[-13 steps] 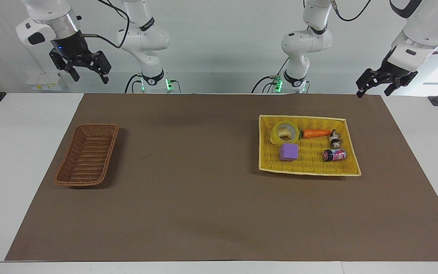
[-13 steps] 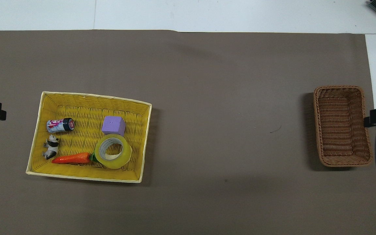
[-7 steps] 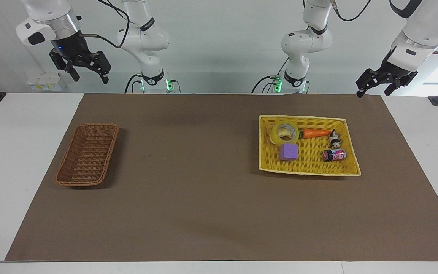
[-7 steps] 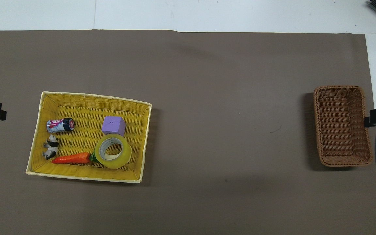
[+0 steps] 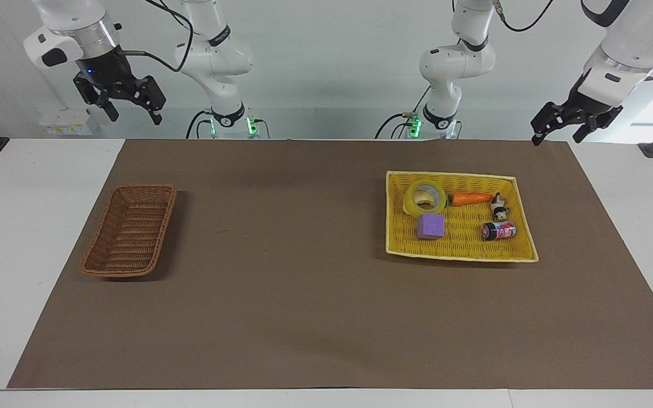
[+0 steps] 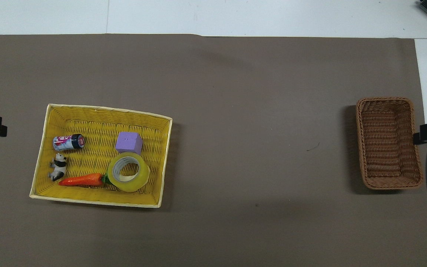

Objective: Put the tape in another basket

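At the right of centre in the facing view, the tape (image 5: 424,198) lies flat inside the yellow basket (image 5: 525,249), in the corner of it that is nearest to the robots and toward the middle of the table. Its pale core is facing up. Just beside the tape is the carrot (image 5: 471,198), with its green end almost touching the roll. The purple cube (image 5: 430,226) is near the tape, a little farther from the robots. At the lower left of the overhead view the same group is seen: the tape (image 6: 128,172), the carrot (image 6: 81,180), the cube (image 6: 128,142), also a small can (image 6: 68,142) lying on its side and a panda figure (image 6: 58,167), all within the yellow basket (image 6: 165,155).

The brown basket (image 5: 130,230) stands well apart, at the left of the facing view, toward the right arm's end of the table; in the overhead view this brown basket (image 6: 388,142) is at the right edge and nothing is in it. Both baskets rest on the brown mat (image 5: 304,294).

The left gripper (image 5: 559,129) hangs in the air at the upper right of the facing view, over the mat corner, with jaws spread apart and holding nothing. The right gripper (image 5: 132,109) hangs at the upper left, over the table edge near the robots, also spread apart and with nothing in it. Both arms wait
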`<state>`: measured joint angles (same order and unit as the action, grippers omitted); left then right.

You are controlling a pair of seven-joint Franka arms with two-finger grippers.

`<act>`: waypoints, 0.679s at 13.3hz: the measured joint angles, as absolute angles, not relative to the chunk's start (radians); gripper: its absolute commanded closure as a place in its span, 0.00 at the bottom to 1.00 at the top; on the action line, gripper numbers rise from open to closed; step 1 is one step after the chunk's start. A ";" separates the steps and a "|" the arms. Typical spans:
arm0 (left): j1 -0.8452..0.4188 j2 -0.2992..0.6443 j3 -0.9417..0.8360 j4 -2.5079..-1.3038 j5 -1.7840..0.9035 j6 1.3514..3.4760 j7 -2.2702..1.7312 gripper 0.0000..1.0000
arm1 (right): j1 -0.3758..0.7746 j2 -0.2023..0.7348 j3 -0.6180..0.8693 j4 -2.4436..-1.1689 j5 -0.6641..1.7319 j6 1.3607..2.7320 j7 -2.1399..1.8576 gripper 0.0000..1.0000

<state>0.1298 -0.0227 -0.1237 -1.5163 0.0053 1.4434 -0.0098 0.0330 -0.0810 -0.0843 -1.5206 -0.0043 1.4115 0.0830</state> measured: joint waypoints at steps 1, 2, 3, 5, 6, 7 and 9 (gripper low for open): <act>0.130 -0.023 -0.124 -1.516 0.005 1.443 -0.010 0.00 | 0.033 -0.081 -0.084 -1.521 -0.004 1.411 0.083 0.00; 0.130 -0.023 -0.124 -1.516 0.005 1.443 -0.010 0.00 | 0.033 -0.081 -0.084 -1.521 -0.004 1.411 0.083 0.00; 0.130 -0.023 -0.124 -1.516 0.005 1.442 -0.010 0.00 | 0.033 -0.081 -0.084 -1.521 -0.004 1.411 0.083 0.00; 0.129 -0.023 -0.134 -1.516 0.003 1.442 -0.010 0.00 | 0.033 -0.081 -0.084 -1.521 -0.004 1.411 0.083 0.00; 0.125 -0.023 -0.142 -1.516 0.002 1.442 -0.010 0.00 | 0.033 -0.081 -0.084 -1.521 -0.004 1.411 0.083 0.00; 0.120 -0.023 -0.150 -1.517 0.001 1.442 -0.010 0.00 | 0.033 -0.081 -0.084 -1.521 -0.004 1.411 0.083 0.00; 0.110 -0.023 -0.156 -1.532 -0.019 1.448 -0.010 0.00 | 0.033 -0.081 -0.084 -1.521 -0.004 1.411 0.083 0.00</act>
